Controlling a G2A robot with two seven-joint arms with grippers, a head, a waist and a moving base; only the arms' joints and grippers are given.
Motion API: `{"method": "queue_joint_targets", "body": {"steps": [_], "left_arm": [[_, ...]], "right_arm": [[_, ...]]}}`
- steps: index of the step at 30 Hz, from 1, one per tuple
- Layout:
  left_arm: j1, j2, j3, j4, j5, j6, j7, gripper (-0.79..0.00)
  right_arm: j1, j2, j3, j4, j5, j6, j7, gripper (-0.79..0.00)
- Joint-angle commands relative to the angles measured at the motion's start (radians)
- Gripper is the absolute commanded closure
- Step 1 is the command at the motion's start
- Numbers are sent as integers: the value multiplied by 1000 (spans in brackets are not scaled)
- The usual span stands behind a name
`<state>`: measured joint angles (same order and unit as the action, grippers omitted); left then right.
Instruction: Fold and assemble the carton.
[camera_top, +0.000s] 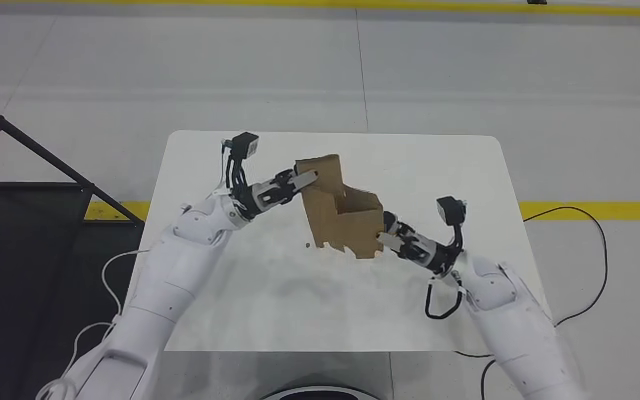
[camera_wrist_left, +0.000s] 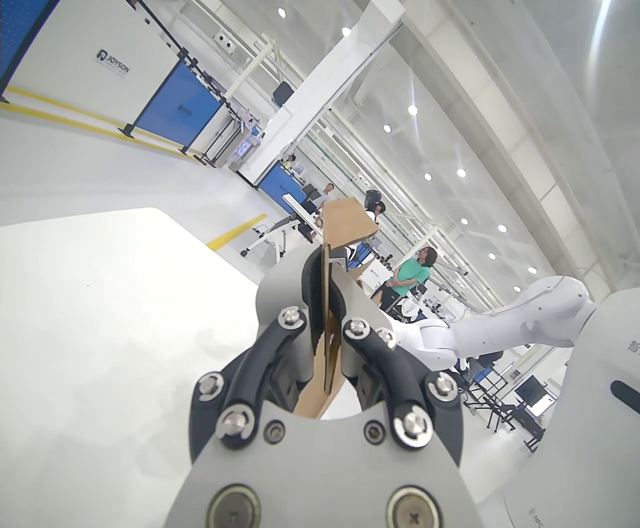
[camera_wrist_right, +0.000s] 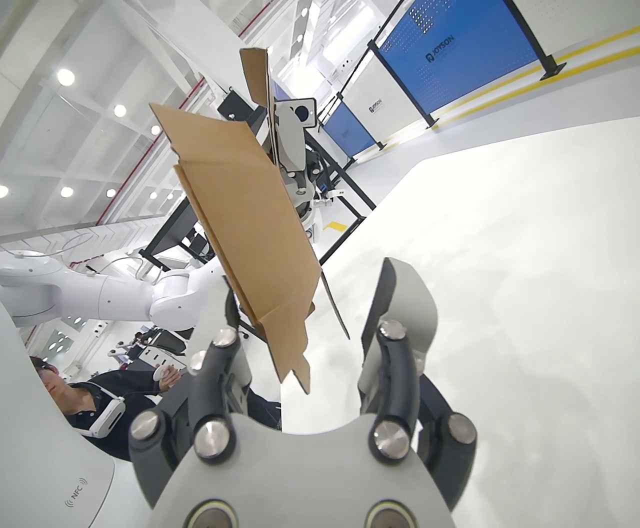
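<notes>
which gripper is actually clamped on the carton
The left gripper: it is shut on a panel of the carton. The right gripper is open, with a carton corner loose inside its gap.

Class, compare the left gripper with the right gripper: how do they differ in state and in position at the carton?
The left gripper is shut on a panel of the carton; the right gripper is open, a carton corner between its spread fingers. The left gripper holds the tall raised flap; the right gripper is at the lower side. Both face the carton from opposite sides.
</notes>
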<state>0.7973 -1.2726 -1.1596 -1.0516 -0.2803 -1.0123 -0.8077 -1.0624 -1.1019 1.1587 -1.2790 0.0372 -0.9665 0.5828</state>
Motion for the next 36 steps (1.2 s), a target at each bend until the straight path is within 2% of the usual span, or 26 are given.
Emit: {"method": "queue_joint_targets", "body": {"steps": [1, 4, 8, 12, 17, 28, 32, 36], "left_arm": [[2, -1, -11, -7, 17, 0, 2, 0], [7, -3, -21, -16, 47, 0, 14, 0], [14, -7, -31, -31, 123, 0, 55, 0], [19, -10, -34, -48, 180, 0, 101, 0], [21, -14, -32, -59, 222, 0, 158, 0], [21, -17, -22, -52, 264, 0, 239, 0], [20, -16, -16, -49, 266, 0, 248, 0], [17, -15, -10, -46, 261, 0, 248, 0]], "right_arm": [[-15, 4, 27, -17, -25, 0, -29, -785], [-50, 9, 74, -57, -93, 3, -104, -785], [-140, 8, 144, -188, -314, 45, -276, -785], [-212, 4, 167, -300, -504, 101, -385, -785], [-277, -8, 164, -401, -697, 252, -523, -785], [-290, -10, 159, -419, -726, 289, -549, -785], [-294, -12, 160, -441, -798, 288, -585, -785], [-311, -16, 156, -465, -911, 350, -650, -785]]}}
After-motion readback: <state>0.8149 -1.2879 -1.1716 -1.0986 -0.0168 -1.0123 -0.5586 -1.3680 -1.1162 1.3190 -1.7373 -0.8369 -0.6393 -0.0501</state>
